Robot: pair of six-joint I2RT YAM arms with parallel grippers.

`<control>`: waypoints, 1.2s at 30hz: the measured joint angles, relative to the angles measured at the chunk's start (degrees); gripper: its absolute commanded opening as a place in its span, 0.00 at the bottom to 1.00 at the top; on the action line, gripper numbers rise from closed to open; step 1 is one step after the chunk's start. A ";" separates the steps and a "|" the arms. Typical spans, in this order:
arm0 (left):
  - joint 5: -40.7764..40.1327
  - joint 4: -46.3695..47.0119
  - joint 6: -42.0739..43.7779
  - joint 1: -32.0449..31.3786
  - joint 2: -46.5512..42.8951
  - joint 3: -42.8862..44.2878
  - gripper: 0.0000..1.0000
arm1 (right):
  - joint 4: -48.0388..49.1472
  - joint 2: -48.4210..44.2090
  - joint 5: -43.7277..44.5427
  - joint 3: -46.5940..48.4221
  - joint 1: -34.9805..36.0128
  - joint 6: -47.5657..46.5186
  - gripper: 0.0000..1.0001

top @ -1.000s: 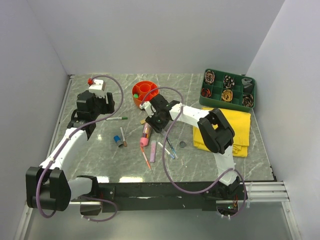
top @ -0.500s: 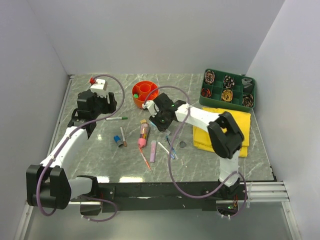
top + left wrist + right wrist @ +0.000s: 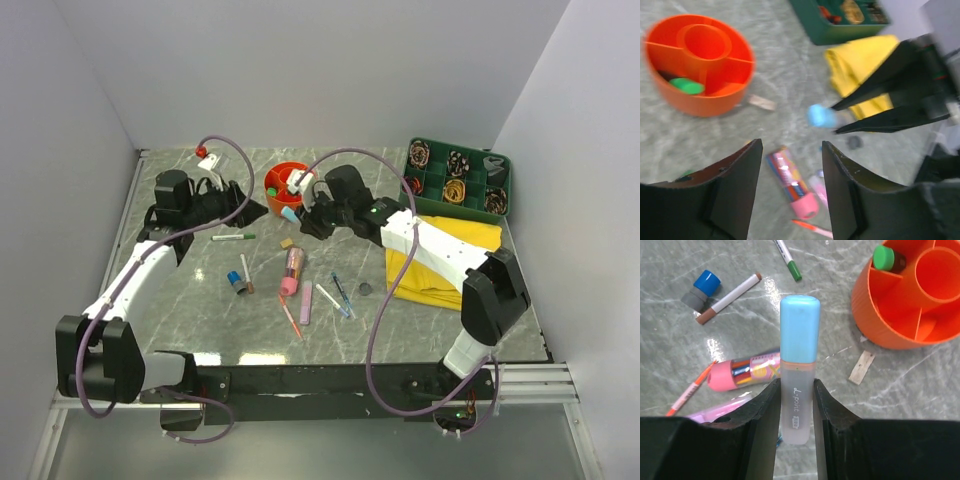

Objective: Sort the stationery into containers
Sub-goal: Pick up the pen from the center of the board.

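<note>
Sorting stands early: right gripper (image 3: 796,390) clenched on blue-capped highlighter (image 3: 799,330) near orange organiser (image 3: 875,325) holding one green-capped marker (image 3: 884,257); left gripper (image 3: 791,150) open-jawed, empty; loose pens (image 3: 328,299) litter table (image 3: 450,330).

White shells clad the left arm (image 3: 135,285) and right arm (image 3: 440,250) between bulky black joint housings, a loose purple cable (image 3: 372,335) loops along each, and the left hand (image 3: 791,150) and right hand (image 3: 795,385) carry broad matte-black fingers (image 3: 735,195).
</note>
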 measured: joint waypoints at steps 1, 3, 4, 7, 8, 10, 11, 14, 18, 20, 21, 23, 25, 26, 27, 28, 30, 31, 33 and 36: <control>1.55 0.52 -1.29 0.00 0.44 0.22 0.52 | 0.33 0.17 0.11 0.00 0.33 -0.74 0.00; 4.74 1.99 -4.37 0.00 1.55 0.50 0.50 | 0.83 0.57 0.44 0.00 1.40 -2.64 0.00; 5.99 2.80 -5.81 0.00 2.03 0.50 0.49 | 1.01 0.72 0.52 0.00 2.03 -3.32 0.00; 8.44 4.00 -8.59 0.00 2.84 0.50 0.44 | 1.38 0.92 0.92 0.00 3.54 -4.72 0.00; 8.85 4.00 -9.05 0.00 2.89 0.50 0.43 | 1.44 0.92 1.05 0.00 3.89 -5.01 0.00; 9.79 4.26 -9.77 0.00 2.89 0.50 0.40 | 2.03 0.94 1.33 0.00 4.42 -5.42 0.00; 10.12 4.37 -9.99 -0.02 2.89 0.50 0.38 | 2.23 0.92 1.53 0.00 4.50 -5.55 0.00; 11.08 4.70 -10.69 -0.24 2.89 0.50 0.36 | 2.99 0.92 2.43 0.00 4.55 -5.57 0.00; 11.47 4.79 -10.82 -0.61 2.89 0.48 0.41 | 3.69 0.92 3.23 0.00 4.55 -5.57 0.00; 11.43 4.74 -10.69 -0.72 2.89 0.48 0.49 | 3.76 0.92 3.45 0.00 4.55 -5.68 0.00; 11.32 4.70 -10.64 -0.76 2.89 0.48 0.51 | 3.78 0.92 3.48 0.00 4.55 -5.77 0.00; 11.02 4.66 -10.36 -0.83 2.89 0.44 0.56 | 3.85 0.92 3.52 0.00 4.68 -5.95 0.00; 10.40 4.61 -10.14 -0.87 2.89 0.44 0.57 | 3.91 0.92 3.69 0.00 4.81 -6.01 0.00; 9.84 4.46 -9.77 -0.92 2.89 0.44 0.57 | 3.93 0.92 3.85 0.00 4.81 -6.01 0.00; 9.44 4.22 -9.62 -0.92 2.89 0.44 0.57 | 3.93 0.92 3.89 0.00 4.81 -6.01 0.00; 8.94 3.89 -9.29 -0.94 2.89 0.44 0.56 | 3.93 0.92 3.93 0.00 4.81 -6.01 0.00; 7.89 3.23 -8.74 -0.92 2.89 0.44 0.54 | 3.98 0.92 3.96 0.00 4.83 -6.01 0.00; 7.48 2.84 -8.24 -0.92 2.89 0.44 0.53 | 4.00 0.90 3.96 0.00 4.83 -6.01 0.00; 6.86 2.45 -7.85 -0.94 2.91 0.42 0.53 | 4.24 0.85 3.98 0.00 4.85 -6.03 0.00; 6.51 2.56 -7.85 -0.94 3.08 0.33 0.51 | 4.74 0.74 4.02 0.00 4.98 -6.05 0.00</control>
